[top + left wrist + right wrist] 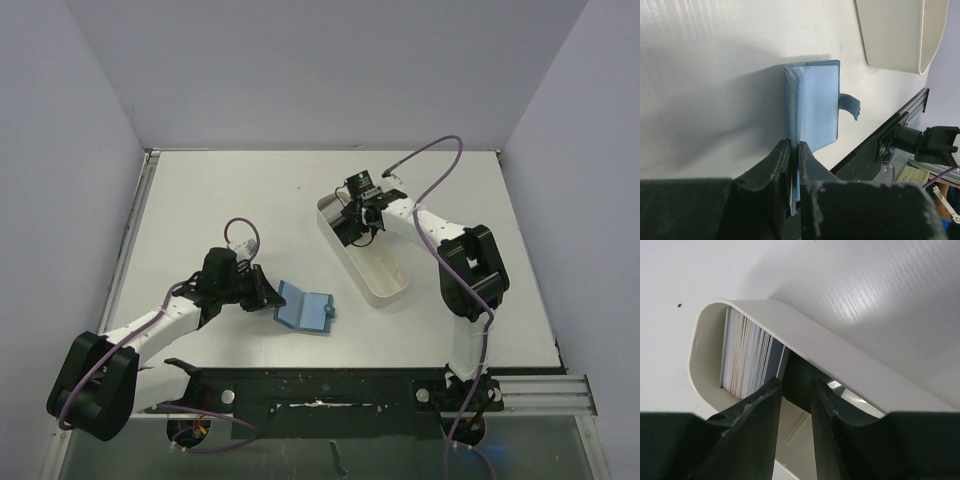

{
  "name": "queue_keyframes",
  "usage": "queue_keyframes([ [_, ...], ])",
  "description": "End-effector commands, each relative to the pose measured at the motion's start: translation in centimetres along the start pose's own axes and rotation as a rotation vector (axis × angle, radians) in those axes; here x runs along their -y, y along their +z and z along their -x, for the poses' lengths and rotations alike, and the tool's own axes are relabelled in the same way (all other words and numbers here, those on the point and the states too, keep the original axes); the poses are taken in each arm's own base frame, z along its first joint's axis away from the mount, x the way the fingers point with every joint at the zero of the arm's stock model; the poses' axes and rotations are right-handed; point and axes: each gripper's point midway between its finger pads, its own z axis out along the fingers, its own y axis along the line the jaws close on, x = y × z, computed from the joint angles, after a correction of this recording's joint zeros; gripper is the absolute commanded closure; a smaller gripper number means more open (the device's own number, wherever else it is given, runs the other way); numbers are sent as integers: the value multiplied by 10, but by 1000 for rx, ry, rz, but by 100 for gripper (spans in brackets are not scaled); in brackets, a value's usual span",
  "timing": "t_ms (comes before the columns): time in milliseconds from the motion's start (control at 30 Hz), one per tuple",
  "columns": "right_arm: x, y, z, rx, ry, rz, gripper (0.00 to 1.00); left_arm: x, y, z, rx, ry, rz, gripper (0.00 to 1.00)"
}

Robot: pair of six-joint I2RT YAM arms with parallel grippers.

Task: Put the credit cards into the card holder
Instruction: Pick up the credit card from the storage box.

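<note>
The teal-blue card holder [303, 307] lies unfolded on the table, its light blue pockets [817, 102] facing up and its snap tab sticking out. My left gripper [268, 296] is shut on the holder's near edge [794, 145]. Several credit cards [745, 352], mostly white with a few dark ones, stand on edge as a stack at the rounded end of the white tray [840, 355]. My right gripper [358, 232] reaches down into that end of the tray, its jaws [796, 382] open a little beside the stack. A black card [801, 371] leans just beyond the fingertips.
The long white oval tray [385, 290] runs diagonally at centre right, also seen in the left wrist view as the tray [895, 35]. A black mounting rail [330, 385] lines the near table edge, close in front of the holder [890, 135]. Grey walls enclose the table.
</note>
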Motion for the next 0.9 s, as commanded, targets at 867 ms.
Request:
queue_keyframes([
  [867, -29, 20, 15, 31, 139, 54, 78, 26, -7, 14, 39, 49, -94, 100],
])
